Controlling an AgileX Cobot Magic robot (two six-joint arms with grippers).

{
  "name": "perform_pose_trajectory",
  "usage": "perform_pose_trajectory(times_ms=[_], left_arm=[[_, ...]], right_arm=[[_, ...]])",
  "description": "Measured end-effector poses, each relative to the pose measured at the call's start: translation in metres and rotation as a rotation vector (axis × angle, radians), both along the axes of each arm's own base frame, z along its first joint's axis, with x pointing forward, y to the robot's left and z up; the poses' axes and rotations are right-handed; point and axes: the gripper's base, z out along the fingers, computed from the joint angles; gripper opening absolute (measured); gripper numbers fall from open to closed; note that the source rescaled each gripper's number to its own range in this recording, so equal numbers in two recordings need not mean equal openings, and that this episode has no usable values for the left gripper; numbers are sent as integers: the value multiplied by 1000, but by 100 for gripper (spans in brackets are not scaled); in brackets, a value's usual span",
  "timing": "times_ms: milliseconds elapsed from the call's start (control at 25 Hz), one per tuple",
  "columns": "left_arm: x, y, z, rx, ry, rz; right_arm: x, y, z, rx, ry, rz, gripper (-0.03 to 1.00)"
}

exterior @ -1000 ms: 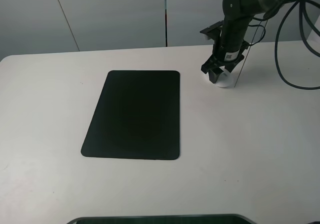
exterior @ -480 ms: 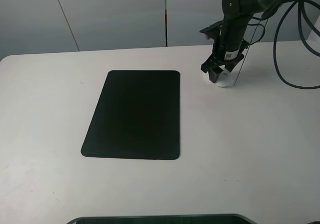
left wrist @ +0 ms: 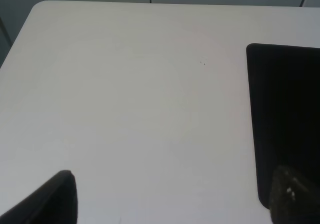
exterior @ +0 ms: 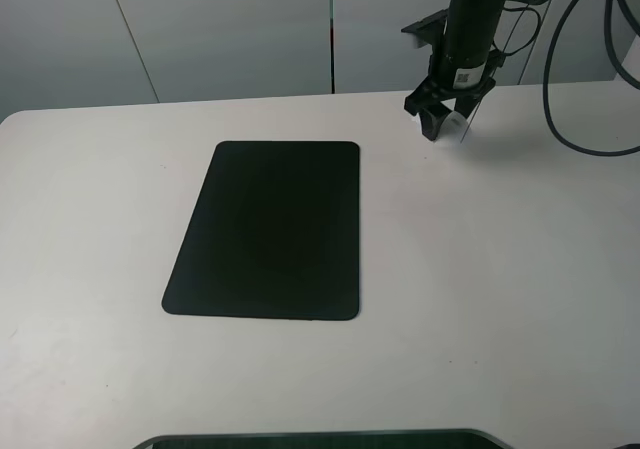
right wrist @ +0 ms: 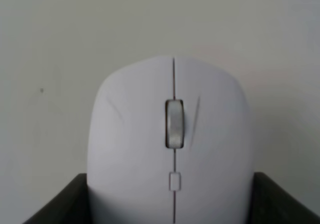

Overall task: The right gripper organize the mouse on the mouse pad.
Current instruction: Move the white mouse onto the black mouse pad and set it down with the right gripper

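Soft, even light keeps the table [exterior: 520,289] bright, its shadows faint. The mouse [right wrist: 170,144] is slightly blurred; the left wrist view blurs at 5 and 7 o'clock.

No text can be read anywhere. The only marking is a small white label [exterior: 463,76] on the black cylindrical wrist just above the right hand [exterior: 445,129]. It carries dark, square-looking print that is too small and blurred to make out.

clearance | I see bare table [exterior: 420,239] between my right gripper [exterior: 447,129], clamped on the mouse [right wrist: 172,134], and the pad [exterior: 270,229] | pad's top flat and bare | cables [exterior: 558,109] hang just right of the gripper | wall [exterior: 250,29] behind
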Motion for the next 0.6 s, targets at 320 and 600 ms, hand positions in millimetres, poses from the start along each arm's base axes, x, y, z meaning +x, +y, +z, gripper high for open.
perform_pose_trajectory(times_ms=[320, 600], left_arm=[[0, 0, 0, 0, 0, 0], [0, 0, 0, 0, 0, 0]], right_arm=[[-6, -2, 23, -4, 7, -7, 0], [-16, 23, 42, 29, -24, 10, 0]])
